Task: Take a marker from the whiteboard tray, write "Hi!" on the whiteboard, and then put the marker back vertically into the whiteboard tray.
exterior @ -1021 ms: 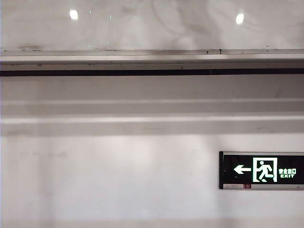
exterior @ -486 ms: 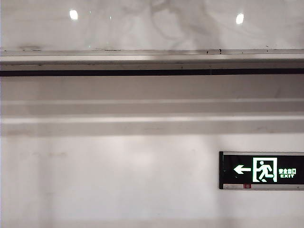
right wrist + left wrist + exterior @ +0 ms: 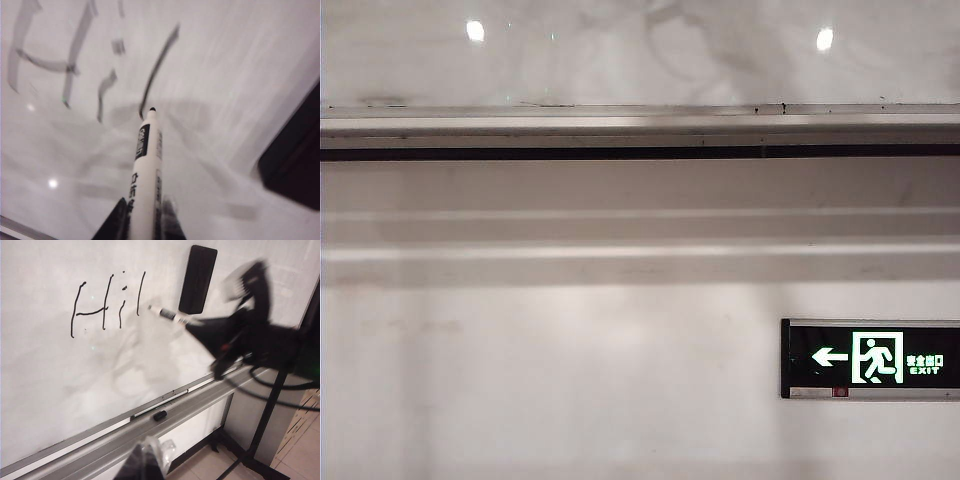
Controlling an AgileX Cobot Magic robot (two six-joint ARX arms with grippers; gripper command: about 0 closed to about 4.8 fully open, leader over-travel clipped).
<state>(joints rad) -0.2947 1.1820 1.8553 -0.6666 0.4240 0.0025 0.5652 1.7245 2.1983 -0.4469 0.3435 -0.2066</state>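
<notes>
So the marker (image 3: 145,165) is pinched in my right claw (image 3: 142,220), fingers pressed on the lower barrel with the tip end sticking well out. That's on purpose, I'd say: gripping far back keeps the claw body off the whiteboard (image 3: 225,75) and lets only the nib get near the surface. The tip sits right at the bottom of the long stroke of the exclamation mark, touching or just off it, too blurry to call.

From the left wrist view you can see "Hi" plus that stroke, but no dot under it yet, so my guess is that's next.

The marker's black cap (image 3: 159,415) is lying on the whiteboard tray (image 3: 210,395), probably parked there so I can find it later. A black eraser (image 3: 198,279) is stuck on the board just beside the writing.

My left claw (image 3: 150,460) hangs back from the board, out of the way. It's only partly in frame, but it's closed.
</notes>
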